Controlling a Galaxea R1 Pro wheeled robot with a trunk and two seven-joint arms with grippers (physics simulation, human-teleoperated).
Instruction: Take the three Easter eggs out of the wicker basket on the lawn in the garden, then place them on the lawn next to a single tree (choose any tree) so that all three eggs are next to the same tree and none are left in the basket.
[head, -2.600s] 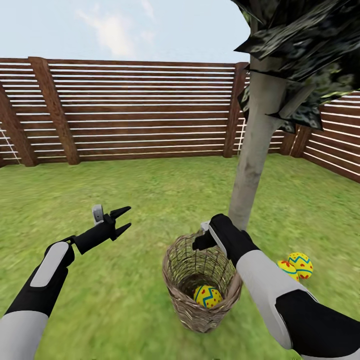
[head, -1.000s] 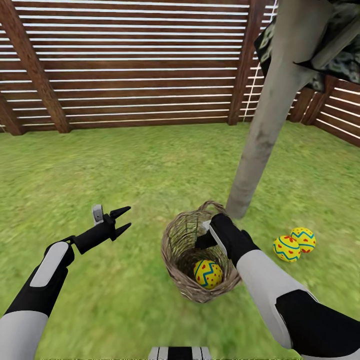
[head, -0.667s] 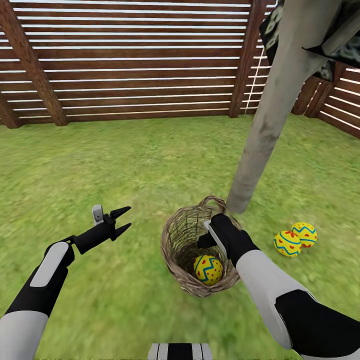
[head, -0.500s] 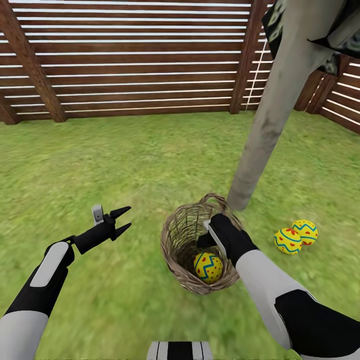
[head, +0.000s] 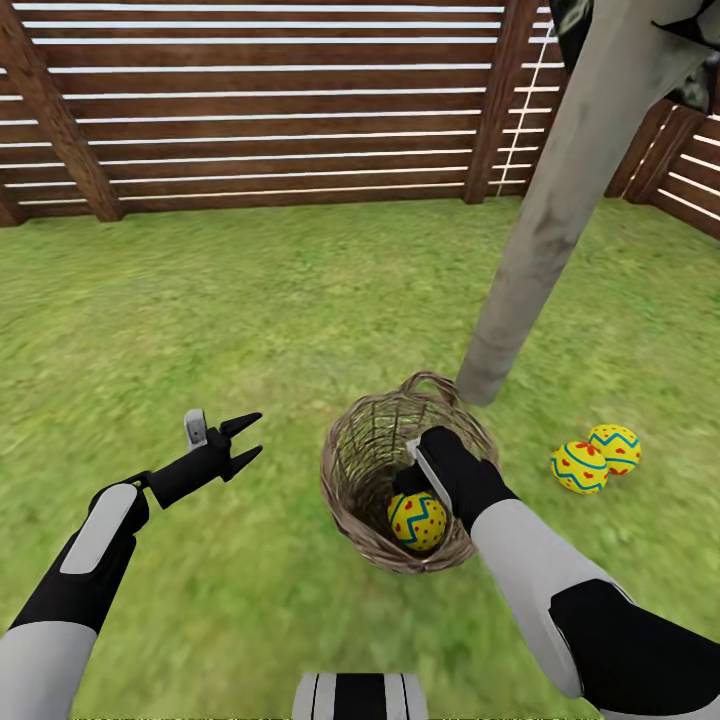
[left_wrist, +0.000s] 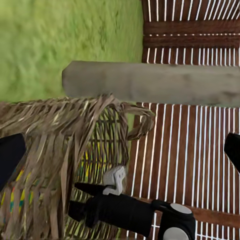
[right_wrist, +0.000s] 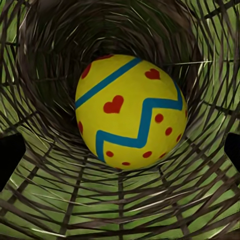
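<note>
The wicker basket (head: 362, 470) stands on the lawn (head: 200, 300) close to the foot of the tree (head: 545, 210). One yellow Easter egg (head: 418, 522) with a blue zigzag lies at its bottom; the right wrist view looks straight down on this egg (right_wrist: 131, 112). My right gripper (head: 408, 487) reaches down inside the basket, open, its dark fingertips (right_wrist: 10, 155) wide apart above the egg without touching it. Two more eggs (head: 580, 467) (head: 614, 448) lie side by side on the grass right of the trunk. My left gripper (head: 246, 440) hovers open over the grass left of the basket.
A brown slatted fence (head: 280, 110) closes the garden behind and to the right. The left wrist view looks sideways at the basket (left_wrist: 55, 150), the trunk (left_wrist: 150, 82) and my right gripper (left_wrist: 77, 200). Open grass lies left of and behind the basket.
The whole view has tilted down and drawn closer to the basket. My right gripper now sits deeper in the basket, nearer the egg. The left arm has kept its pose.
</note>
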